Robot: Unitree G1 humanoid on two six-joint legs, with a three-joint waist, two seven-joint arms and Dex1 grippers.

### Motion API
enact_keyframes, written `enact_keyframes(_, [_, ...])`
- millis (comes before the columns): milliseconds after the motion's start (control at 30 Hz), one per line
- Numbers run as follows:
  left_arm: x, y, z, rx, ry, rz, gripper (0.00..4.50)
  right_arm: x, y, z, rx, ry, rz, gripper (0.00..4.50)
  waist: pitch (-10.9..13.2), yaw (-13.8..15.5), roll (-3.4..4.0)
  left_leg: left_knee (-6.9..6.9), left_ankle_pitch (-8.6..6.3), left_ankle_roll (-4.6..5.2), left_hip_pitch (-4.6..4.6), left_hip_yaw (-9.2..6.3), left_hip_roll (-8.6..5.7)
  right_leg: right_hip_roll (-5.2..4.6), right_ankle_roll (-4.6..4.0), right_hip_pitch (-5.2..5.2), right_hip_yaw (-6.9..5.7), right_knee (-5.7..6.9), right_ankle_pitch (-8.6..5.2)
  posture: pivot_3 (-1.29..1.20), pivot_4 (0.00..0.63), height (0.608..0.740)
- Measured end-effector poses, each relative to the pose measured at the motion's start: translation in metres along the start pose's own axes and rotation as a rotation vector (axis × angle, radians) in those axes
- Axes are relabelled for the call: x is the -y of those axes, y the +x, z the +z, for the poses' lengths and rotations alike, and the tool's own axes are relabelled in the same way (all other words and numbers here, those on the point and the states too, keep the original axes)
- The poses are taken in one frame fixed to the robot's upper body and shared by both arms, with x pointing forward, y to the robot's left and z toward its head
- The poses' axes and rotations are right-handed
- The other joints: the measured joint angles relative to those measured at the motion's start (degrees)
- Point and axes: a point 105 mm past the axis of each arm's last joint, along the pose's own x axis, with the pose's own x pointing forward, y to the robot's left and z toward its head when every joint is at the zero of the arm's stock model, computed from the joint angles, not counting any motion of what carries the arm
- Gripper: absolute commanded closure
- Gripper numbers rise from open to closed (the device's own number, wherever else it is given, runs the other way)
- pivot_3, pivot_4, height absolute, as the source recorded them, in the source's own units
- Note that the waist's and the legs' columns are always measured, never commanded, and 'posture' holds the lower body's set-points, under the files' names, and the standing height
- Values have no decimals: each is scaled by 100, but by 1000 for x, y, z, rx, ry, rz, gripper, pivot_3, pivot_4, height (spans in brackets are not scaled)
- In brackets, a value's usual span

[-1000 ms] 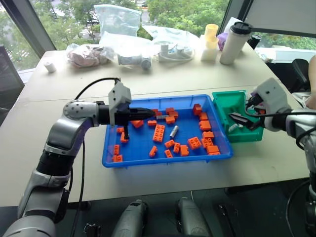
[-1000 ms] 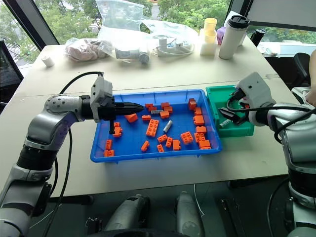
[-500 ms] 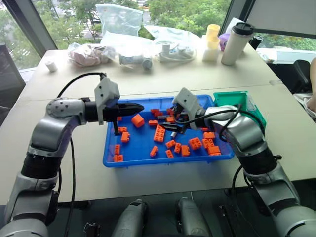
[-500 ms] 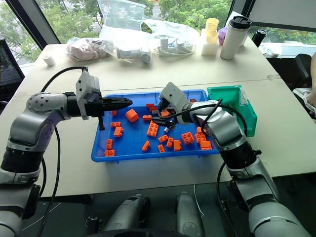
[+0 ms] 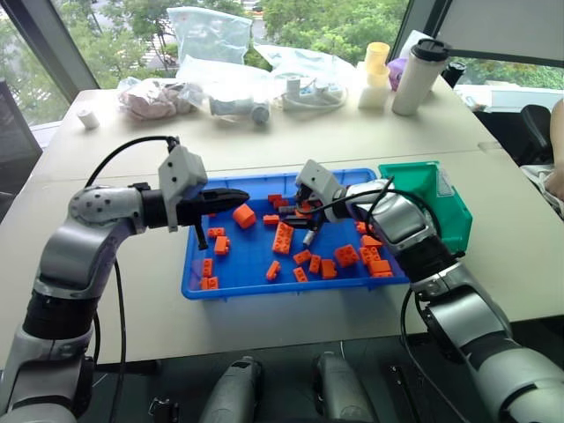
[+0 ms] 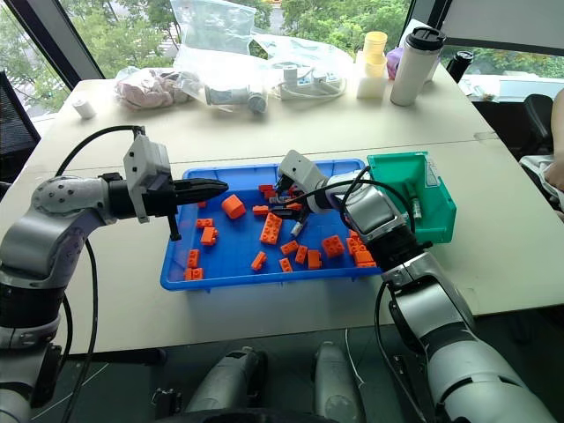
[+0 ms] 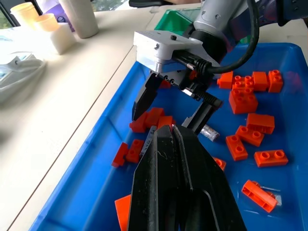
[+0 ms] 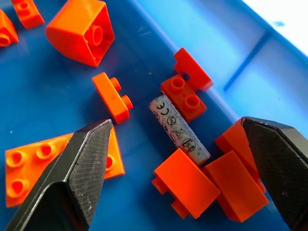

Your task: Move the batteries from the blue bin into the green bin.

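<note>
Battery hemmed by orange bricks touching its far side & near end; bare blue floor along its other flank. R gripper jaws wide, straddling it. Bin front-left mostly free.

Head pair high above the table, both wrist views close over the shared blue bin.

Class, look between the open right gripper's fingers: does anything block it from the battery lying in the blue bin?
Nothing lies over the battery; the right gripper is open around it. But orange bricks crowd both its ends in the blue bin, so the fingers may catch them.
</note>
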Motion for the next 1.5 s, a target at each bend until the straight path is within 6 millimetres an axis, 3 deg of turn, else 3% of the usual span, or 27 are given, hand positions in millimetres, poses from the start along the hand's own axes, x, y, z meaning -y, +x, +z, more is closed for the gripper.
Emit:
enact_keyframes(133, [3, -1, -2, 2, -18, 5, 4500, -2, 3, 0, -8, -42, 22, 78, 0, 1, 0, 0, 0, 0, 0, 0, 0, 0, 0, 0, 0, 0, 0, 0, 150, 740])
enact_keyframes(233, [4, -1, 0, 6, -12, 4, 4500, -5, 7, 0, -6, -50, 42, 836, 0, 0, 0, 0, 0, 0, 0, 0, 0, 0, 0, 0, 0, 0, 0, 0, 150, 740])
enact_keyframes(733, [3, -1, -1, 3, -11, 13, 4500, -3, 11, -1, -36, -56, 62, 836, 0, 0, 0, 0, 1, -2, 1, -1, 0, 0, 0, 1, 0, 0, 0, 0, 150, 740])
enact_keyframes(833, [2, -1, -1, 3, -10, 21, 4500, -2, 15, -7, -70, -29, 75, 1752, 0, 6, 0, 0, 1, -2, 2, -2, 0, 0, 0, 2, 0, 0, 0, 0, 150, 740])
enact_keyframes(900, [2, -1, -1, 3, -10, 24, 4500, -2, 15, -7, -74, -19, 89, 2685, 0, 1, 0, 0, 1, -2, 2, -1, -1, -1, 0, 2, 1, 0, 0, 0, 150, 740])
enact_keyframes(1000, [2, -1, 0, 5, -7, 33, 4500, -1, 16, -6, -84, -19, 99, 4439, 0, -2, 0, -2, 1, -3, 3, -2, 0, 1, 0, 1, 0, 1, 0, 0, 150, 740])
enact_keyframes(1233, [3, -1, 0, 7, -4, 39, 4500, 2, 12, -3, -86, -46, 76, 4449, 0, 3, 0, -1, 2, -4, 2, -3, 0, 1, 0, 0, 1, 1, 0, 0, 150, 740])
enact_keyframes(1300, [4, 0, 0, 8, -3, 37, 4500, 7, -3, 6, -47, -56, 34, 4449, 1, 27, 3, -1, 2, -4, -6, -6, -2, -1, 0, -6, 0, 1, 0, 0, 150, 740])
enact_keyframes(1400, [4, 1, 0, 9, -5, 34, 4500, 24, -42, 34, 55, -67, -86, 4449, 1, 39, 3, -1, 2, -4, -7, -7, -3, -2, 0, -6, -1, -1, 0, 0, 150, 740])
enact_keyframes(1500, [4, 5, 3, 26, -6, 23, 4500, 50, -108, 43, 106, -43, -289, 4449, 1, 100, 3, -1, 0, -1, -7, -14, -5, -4, 0, 2, -9, -7, 0, 0, 150, 740])
